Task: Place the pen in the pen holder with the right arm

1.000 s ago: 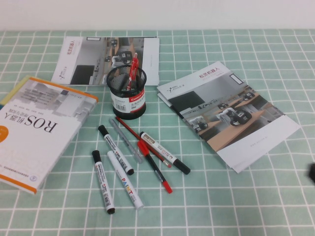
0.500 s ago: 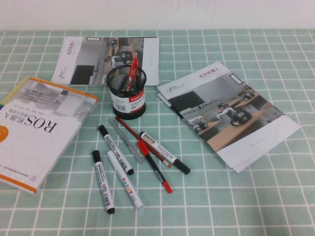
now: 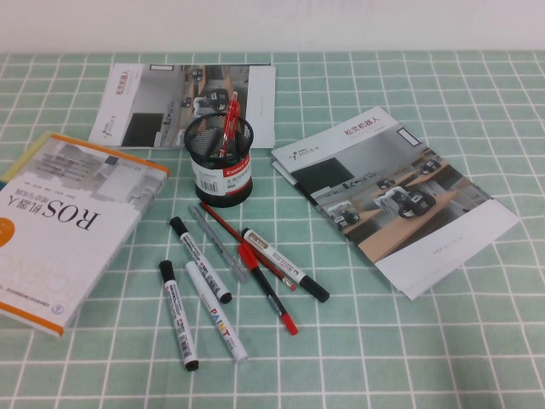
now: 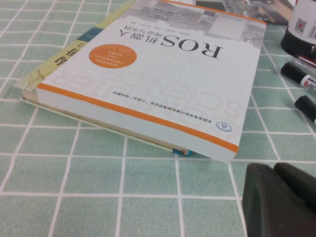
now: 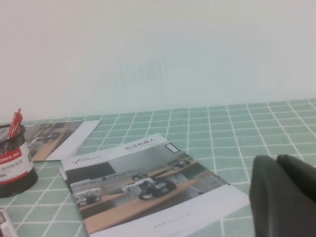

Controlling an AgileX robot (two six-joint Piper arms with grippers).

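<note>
The all-red click pen [image 3: 230, 121] stands tilted inside the black mesh pen holder [image 3: 220, 170], clip end up. The right wrist view shows the pen [image 5: 16, 123] sticking out of the pen holder [image 5: 12, 165] far off to one side. My right gripper [image 5: 276, 160] is shut and empty, well above the tablecloth beside a brochure and well apart from the holder. My left gripper [image 4: 274, 169] is shut and empty near the corner of the ROS book. Neither arm appears in the high view.
A thick ROS book [image 3: 60, 221] lies at the left. One brochure [image 3: 392, 196] lies at the right, another [image 3: 179, 102] behind the holder. Several markers and pens [image 3: 230, 273] lie loose in front of the holder, among them a black-barrelled pen with red ends [image 3: 268, 290].
A dark part of the right arm at the high view's right edge has slipped out of sight. The pen, holder and loose markers have not moved.
</note>
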